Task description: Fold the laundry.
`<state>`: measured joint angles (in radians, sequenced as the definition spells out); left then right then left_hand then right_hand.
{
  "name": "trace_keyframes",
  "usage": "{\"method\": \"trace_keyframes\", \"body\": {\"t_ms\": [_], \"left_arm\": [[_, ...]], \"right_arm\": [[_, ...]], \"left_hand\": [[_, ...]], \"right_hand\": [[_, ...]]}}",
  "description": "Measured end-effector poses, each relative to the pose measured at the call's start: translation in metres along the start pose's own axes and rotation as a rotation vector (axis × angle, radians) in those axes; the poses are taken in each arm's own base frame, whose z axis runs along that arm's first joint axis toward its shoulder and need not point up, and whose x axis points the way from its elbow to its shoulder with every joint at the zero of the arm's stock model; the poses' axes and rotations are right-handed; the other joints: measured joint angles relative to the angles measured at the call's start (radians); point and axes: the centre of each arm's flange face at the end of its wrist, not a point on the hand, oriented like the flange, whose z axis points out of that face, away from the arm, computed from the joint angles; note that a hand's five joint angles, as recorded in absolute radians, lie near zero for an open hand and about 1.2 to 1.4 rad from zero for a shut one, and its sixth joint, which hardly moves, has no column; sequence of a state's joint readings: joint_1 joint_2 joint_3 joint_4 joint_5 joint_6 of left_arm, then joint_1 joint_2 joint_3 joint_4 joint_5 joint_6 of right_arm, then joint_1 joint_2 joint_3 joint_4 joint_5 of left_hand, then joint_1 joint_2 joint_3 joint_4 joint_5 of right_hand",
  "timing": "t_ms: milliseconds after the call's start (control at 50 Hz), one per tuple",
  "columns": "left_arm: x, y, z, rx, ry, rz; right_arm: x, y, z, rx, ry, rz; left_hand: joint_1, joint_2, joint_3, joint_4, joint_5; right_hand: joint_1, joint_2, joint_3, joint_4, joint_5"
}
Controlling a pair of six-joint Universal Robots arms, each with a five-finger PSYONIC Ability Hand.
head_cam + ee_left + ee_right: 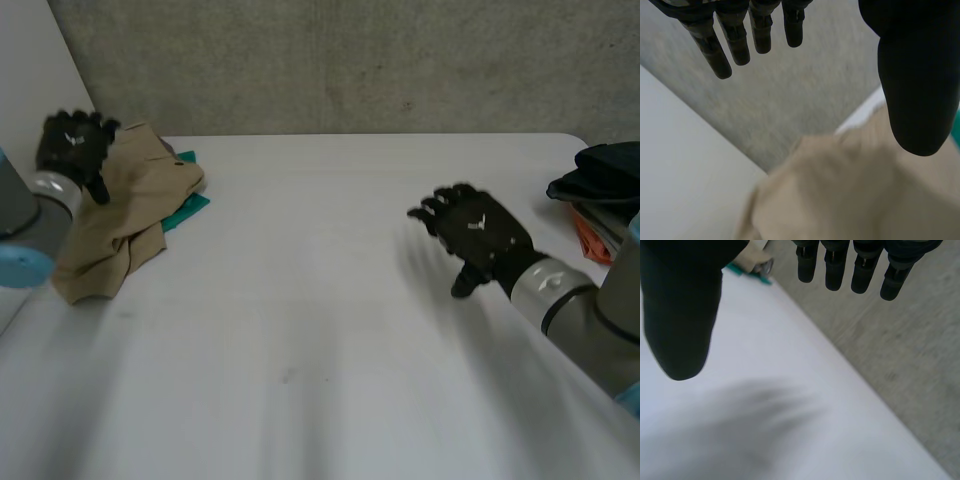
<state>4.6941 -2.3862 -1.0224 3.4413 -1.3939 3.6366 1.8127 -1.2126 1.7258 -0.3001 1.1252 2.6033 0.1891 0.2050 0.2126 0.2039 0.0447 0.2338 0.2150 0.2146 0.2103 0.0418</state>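
A crumpled beige garment [120, 215] lies at the table's far left corner, on top of a teal cloth [186, 207]. My left hand [75, 145] hovers over the beige garment's back edge, fingers [735, 42] straight and thumb spread, holding nothing; the beige garment [850, 195] lies under its palm. My right hand [478, 235] hangs open above the bare white table [320, 330] at the right, fingers [860, 270] straight and apart from any cloth. Beyond its thumb the beige and teal pile [752, 262] shows far off.
A stack of dark and orange clothes [600, 190] sits at the table's far right edge. A grey concrete wall [350, 60] runs behind the table. A white panel [30, 60] stands at the back left.
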Motion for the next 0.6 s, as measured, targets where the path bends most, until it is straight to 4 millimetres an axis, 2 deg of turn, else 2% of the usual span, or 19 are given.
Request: {"method": "trace_keyframes", "body": {"t_ms": [40,120,180,220,260,300,380,460,480,500,540,560,600], "left_arm": [[0.006,0.023,0.010,-0.005,0.002,0.000],[0.020,0.057,0.024,-0.005,0.008,-0.005],[0.029,0.076,0.034,0.000,0.008,-0.008],[0.032,0.080,0.038,0.005,0.007,-0.008],[0.035,0.081,0.040,0.011,0.006,-0.008],[0.036,0.076,0.041,0.022,0.004,-0.008],[0.034,0.042,0.040,0.073,-0.007,-0.009],[0.028,-0.031,0.024,0.179,-0.005,-0.050],[0.028,-0.044,0.020,0.199,-0.002,-0.061],[0.027,-0.072,0.009,0.246,0.006,-0.089],[0.028,-0.115,-0.012,0.324,0.025,-0.143],[0.029,-0.121,-0.015,0.336,0.029,-0.152],[0.035,-0.174,-0.052,0.436,0.079,-0.243]], "right_arm": [[-0.004,0.007,-0.002,-0.027,-0.006,-0.002],[-0.007,0.014,-0.005,-0.054,-0.008,0.001],[-0.008,0.018,-0.007,-0.065,-0.008,0.008],[-0.008,0.019,-0.008,-0.067,-0.006,0.011],[-0.007,0.020,-0.008,-0.070,-0.002,0.014],[-0.005,0.021,-0.009,-0.072,0.003,0.016],[0.001,0.023,-0.009,-0.076,0.019,0.020],[0.007,0.024,-0.009,-0.077,0.035,0.021],[0.008,0.024,-0.009,-0.077,0.038,0.021],[0.009,0.024,-0.009,-0.076,0.042,0.020],[0.011,0.023,-0.009,-0.074,0.049,0.019],[0.012,0.023,-0.009,-0.073,0.051,0.019],[0.016,0.021,-0.010,-0.068,0.065,0.017]], "left_hand": [[0.000,0.000,0.000,0.000,0.000],[0.004,0.004,0.003,0.005,0.002],[0.472,0.413,0.384,0.395,0.364],[0.789,0.700,0.686,0.700,0.641],[0.921,0.951,0.927,0.948,0.891],[0.926,0.979,0.946,0.987,0.929],[0.930,0.984,0.948,0.991,0.932],[0.930,0.987,0.953,0.992,0.932],[0.930,0.987,0.953,0.992,0.932],[0.930,0.987,0.953,0.992,0.932],[0.930,0.989,0.971,0.992,0.932],[0.930,0.989,0.971,0.992,0.932],[0.930,0.989,0.975,0.996,0.932]], "right_hand": [[0.000,0.000,0.000,0.000,0.000],[0.000,0.000,0.000,0.000,0.000],[0.000,0.000,0.000,0.000,0.000],[0.000,0.000,0.000,0.000,0.000],[0.000,0.000,0.000,0.000,0.000],[0.000,0.000,0.000,0.000,0.000],[0.000,0.000,0.000,0.000,0.000],[0.000,0.000,0.000,0.000,0.000],[0.000,0.000,0.000,0.000,0.000],[0.000,0.000,0.000,0.000,0.000],[0.000,0.000,0.000,0.000,0.000],[0.000,0.000,0.000,0.000,0.000],[0.000,0.000,0.000,0.000,0.000]]}}
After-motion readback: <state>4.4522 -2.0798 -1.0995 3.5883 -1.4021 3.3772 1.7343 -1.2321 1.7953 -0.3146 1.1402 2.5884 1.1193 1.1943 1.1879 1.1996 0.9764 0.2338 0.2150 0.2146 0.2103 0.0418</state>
